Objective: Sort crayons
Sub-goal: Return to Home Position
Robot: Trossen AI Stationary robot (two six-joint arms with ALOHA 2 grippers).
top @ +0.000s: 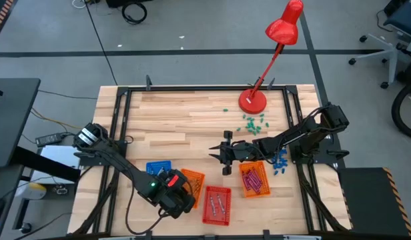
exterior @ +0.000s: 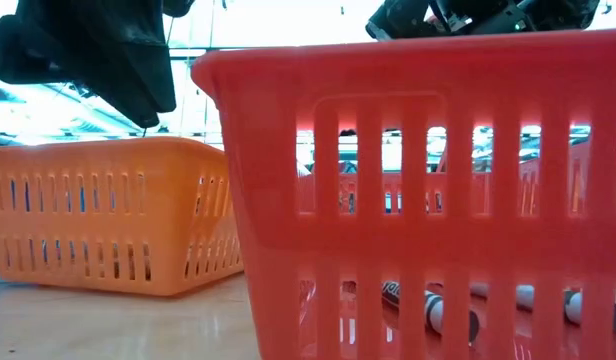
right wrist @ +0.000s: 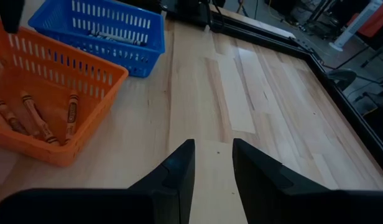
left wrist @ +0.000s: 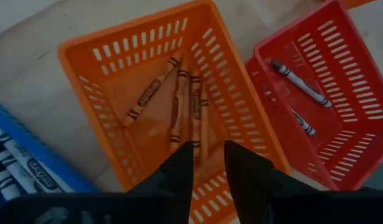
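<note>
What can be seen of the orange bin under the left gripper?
The orange bin is a rectangular open-topped basket, plastic by its look, with rows of slots in its walls. It stands upright on the wooden table, between the blue bin and the red bin; whether it touches either cannot be told. About four orange crayons lie flat on its floor, one askew. The left gripper hangs above it, jaws apart and empty.

no legible txt, except 'Crayola' on crayons (left wrist: 149, 91)
</note>
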